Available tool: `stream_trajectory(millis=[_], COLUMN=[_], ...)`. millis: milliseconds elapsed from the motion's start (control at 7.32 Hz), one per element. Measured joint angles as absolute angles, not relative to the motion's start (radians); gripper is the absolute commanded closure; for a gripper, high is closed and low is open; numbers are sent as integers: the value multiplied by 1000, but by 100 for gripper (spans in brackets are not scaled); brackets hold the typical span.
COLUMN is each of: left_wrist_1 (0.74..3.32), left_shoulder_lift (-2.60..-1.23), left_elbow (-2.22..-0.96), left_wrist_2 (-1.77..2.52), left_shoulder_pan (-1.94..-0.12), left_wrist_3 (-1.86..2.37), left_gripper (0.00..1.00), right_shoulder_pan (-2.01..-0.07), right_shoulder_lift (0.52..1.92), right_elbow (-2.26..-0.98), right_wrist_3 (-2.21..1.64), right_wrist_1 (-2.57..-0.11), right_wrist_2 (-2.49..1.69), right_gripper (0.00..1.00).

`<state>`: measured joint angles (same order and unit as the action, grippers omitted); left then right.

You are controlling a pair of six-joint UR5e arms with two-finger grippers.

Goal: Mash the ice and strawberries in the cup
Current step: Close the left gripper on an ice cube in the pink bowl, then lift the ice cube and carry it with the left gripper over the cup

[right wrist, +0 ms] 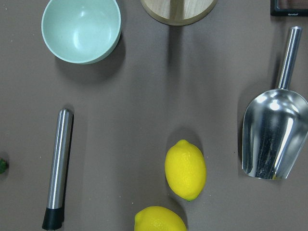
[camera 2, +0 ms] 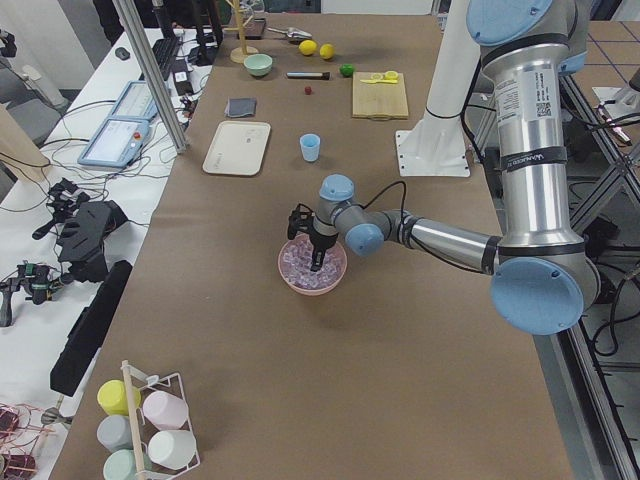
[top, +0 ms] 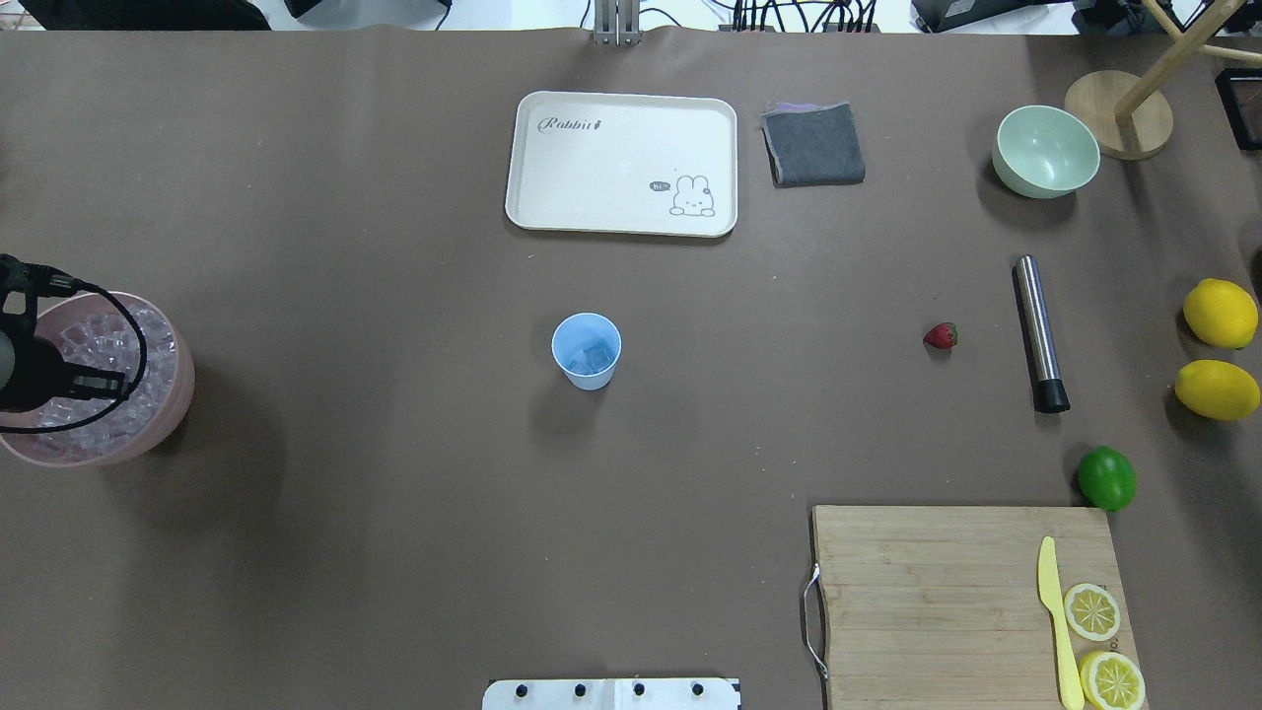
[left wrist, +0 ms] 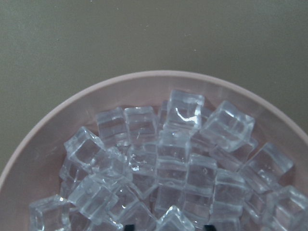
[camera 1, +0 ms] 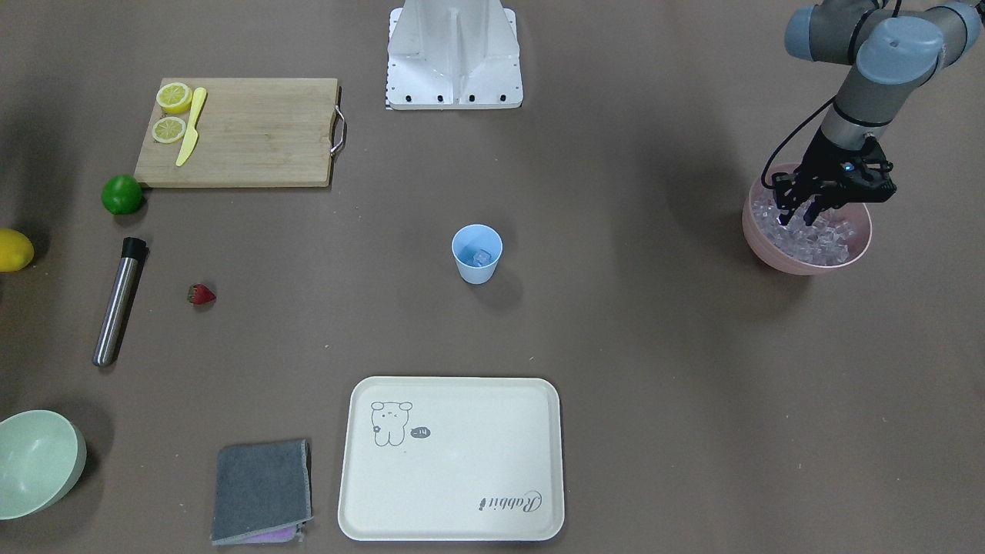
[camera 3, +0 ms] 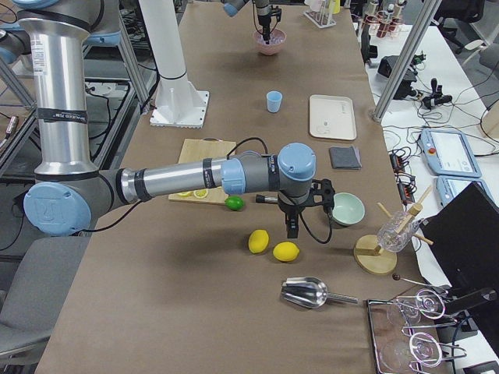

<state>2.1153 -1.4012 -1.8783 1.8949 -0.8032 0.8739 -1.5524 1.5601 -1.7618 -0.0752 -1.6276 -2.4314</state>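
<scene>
We are at the loading step. Our left gripper (camera 1: 799,217) stands in the pink bowl (camera 1: 800,265), fingers spread and dipped among the ice (camera 1: 829,238), with one cube between them that we judge is not yet pinched. The cup (camera 1: 477,254) sits mid-counter, well apart, with some ice inside. The strawberry (camera 1: 202,294) lies near the metal masher (camera 1: 119,302). Next we must close on a cube, lift it and carry it over the cup. Our right gripper (camera 3: 292,226) hovers near the lemons (camera 3: 259,241); we cannot tell whether it is spread or closed.

Brown table (top: 394,552), white cluttered side bench (camera 2: 40,350)
</scene>
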Motion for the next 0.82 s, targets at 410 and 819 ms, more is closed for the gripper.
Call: stream_trajectory(millis=[410, 819], left_wrist_1=[2114, 2115], left_shoulder_lift=[-1383, -1361], left_elbow=[-1910, -1976], left_wrist_2=[1902, 1943], left_shoulder_pan=[-832, -950], left_wrist_3=[867, 845], left_gripper=[100, 100], right_shoulder_pan=[-1551, -1546], right_shoulder_lift=[1557, 1555], right_elbow=[-1762, -1761], right_wrist_3=[-75, -75], right_wrist_1=[-1628, -1628], right_wrist_2=[-2431, -2433], right_gripper=[0, 0])
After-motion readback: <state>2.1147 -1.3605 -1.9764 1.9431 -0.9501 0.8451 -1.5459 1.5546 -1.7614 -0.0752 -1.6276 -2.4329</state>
